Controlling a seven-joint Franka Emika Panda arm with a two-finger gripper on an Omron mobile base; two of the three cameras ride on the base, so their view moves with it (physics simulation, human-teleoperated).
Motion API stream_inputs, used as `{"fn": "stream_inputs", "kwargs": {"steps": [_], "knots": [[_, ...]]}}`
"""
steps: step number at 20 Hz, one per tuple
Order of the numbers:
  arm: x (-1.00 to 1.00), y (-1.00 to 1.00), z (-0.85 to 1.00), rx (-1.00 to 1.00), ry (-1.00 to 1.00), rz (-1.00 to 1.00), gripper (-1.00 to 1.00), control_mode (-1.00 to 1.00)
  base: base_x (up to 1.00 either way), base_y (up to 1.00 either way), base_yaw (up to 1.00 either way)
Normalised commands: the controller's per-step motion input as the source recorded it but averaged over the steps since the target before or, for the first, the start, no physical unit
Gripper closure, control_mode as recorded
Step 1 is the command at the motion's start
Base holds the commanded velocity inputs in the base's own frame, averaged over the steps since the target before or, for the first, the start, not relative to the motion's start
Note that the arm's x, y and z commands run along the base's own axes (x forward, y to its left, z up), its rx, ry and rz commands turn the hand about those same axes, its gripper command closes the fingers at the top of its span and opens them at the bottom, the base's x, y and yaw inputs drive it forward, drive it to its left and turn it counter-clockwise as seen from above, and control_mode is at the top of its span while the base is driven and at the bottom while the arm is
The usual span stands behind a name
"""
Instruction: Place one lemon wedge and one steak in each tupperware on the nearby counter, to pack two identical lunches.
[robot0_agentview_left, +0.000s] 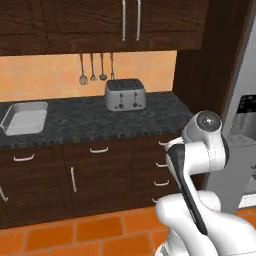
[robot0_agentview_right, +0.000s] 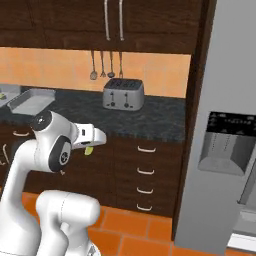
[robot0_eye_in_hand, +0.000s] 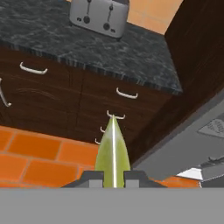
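My gripper (robot0_eye_in_hand: 113, 177) is shut on a yellow-green lemon wedge (robot0_eye_in_hand: 113, 151), which sticks up between the two dark fingertips (robot0_eye_in_hand: 93, 177). From the right base view the wedge (robot0_agentview_right: 89, 149) hangs under the white hand (robot0_agentview_right: 93, 136), in the air over the orange floor, in front of the drawers. The counter (robot0_agentview_left: 95, 120) (robot0_agentview_right: 155, 120) (robot0_eye_in_hand: 57, 39) is black marbled stone over dark brown drawers with curved silver handles, and lies ahead of the hand and lower than it.
A silver toaster (robot0_agentview_left: 125, 95) (robot0_agentview_right: 123, 94) (robot0_eye_in_hand: 99, 15) stands at the back of the counter. A grey tupperware (robot0_agentview_left: 25, 117) (robot0_agentview_right: 31, 100) lies to the left. A grey fridge (robot0_agentview_right: 225, 130) and a dark wood panel (robot0_eye_in_hand: 197, 57) close off the right. Utensils (robot0_agentview_left: 92, 67) hang on the wall.
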Motion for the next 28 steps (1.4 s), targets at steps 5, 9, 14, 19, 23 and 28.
{"fn": "stream_inputs", "kwargs": {"steps": [5, 9, 14, 19, 23, 28], "knots": [[0.00, 0.00, 0.00, 0.00, 0.00, 0.00, 1.00, 1.00, 0.94, 1.00, 0.00], [0.00, 0.00, 0.00, 0.00, 0.00, 0.00, 1.00, 1.00, 0.76, 1.00, 0.00], [0.00, 0.00, 0.00, 0.00, 0.00, 0.00, 1.00, 1.00, 0.55, 1.00, 0.00], [0.00, 0.00, 0.00, 0.00, 0.00, 0.00, 1.00, 1.00, 0.59, 1.00, 0.00], [0.00, 0.00, 0.00, 0.00, 0.00, 0.00, 1.00, 1.00, 0.58, 0.61, -0.02], [0.66, 0.13, -0.19, 0.00, 0.08, 0.00, 1.00, -1.00, 0.00, 0.00, 0.00]]}}
